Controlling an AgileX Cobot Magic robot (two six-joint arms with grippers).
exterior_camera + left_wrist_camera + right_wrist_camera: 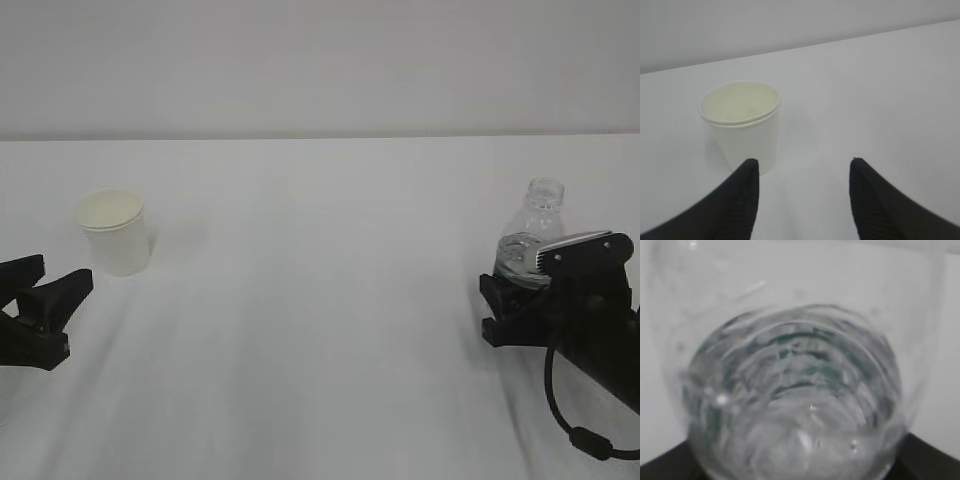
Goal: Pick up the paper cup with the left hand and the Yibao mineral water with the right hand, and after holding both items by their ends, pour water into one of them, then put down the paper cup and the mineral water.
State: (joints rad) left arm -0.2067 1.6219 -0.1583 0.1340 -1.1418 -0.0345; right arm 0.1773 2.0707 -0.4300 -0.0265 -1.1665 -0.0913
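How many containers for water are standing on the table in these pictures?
2. The paper cup stands at the left, just beyond the open left hand. The Yibao mineral water is at the right, at the right hand.

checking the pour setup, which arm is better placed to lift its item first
Right. The right hand already sits around the Yibao mineral water, which fills its wrist view. The left hand is open and short of the paper cup, which stands off its left finger.

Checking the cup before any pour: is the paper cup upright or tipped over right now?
Upright. The paper cup stands on the table with its open rim facing up, apart from the left gripper.
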